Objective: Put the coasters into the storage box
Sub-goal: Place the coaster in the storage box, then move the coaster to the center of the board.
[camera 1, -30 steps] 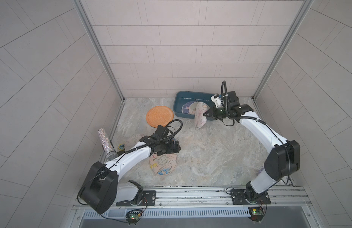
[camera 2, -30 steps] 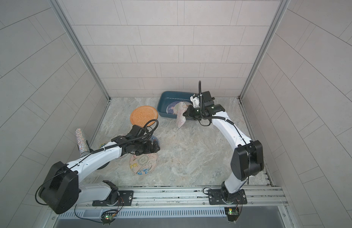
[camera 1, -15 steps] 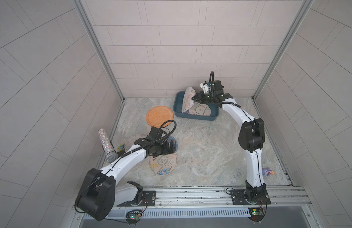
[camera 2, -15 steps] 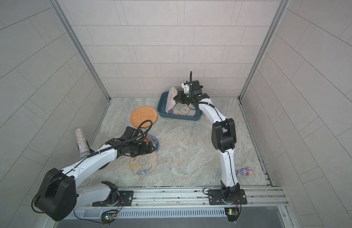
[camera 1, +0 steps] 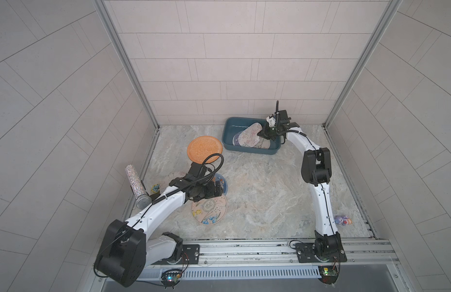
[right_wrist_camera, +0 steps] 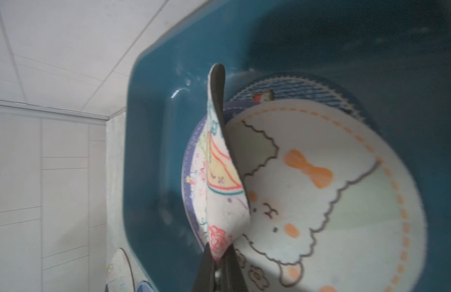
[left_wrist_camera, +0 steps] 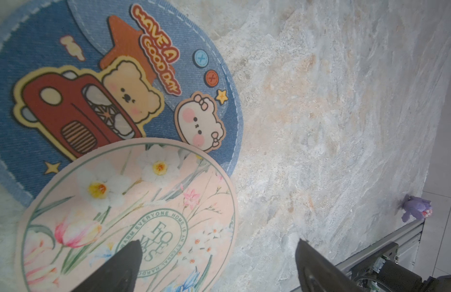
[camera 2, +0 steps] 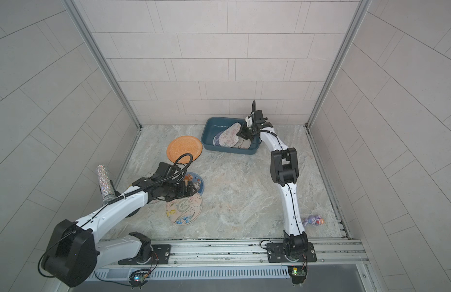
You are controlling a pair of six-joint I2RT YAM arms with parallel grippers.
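Right gripper point(camera 1: 266, 133) is clamped on one edge of a pale printed coaster point(camera 1: 248, 134), which hangs tilted over the storage box point(camera 1: 244, 151). The box sits at the bench's far edge, right of centre. Inside it lies a sheep-print coaster point(right_wrist_camera: 320, 202) with more coasters beneath. An orange coaster point(camera 1: 205, 149) lies flat just left of the box. Toward the left front, a flower coaster point(left_wrist_camera: 133, 215) overlaps a blue bear coaster point(left_wrist_camera: 118, 75). Left gripper point(left_wrist_camera: 218, 244) hovers above the pair, jaws wide apart, holding nothing. A microphone point(camera 1: 136, 184) stands at the left edge and a purple toy point(camera 1: 343, 220) lies near the right front corner.
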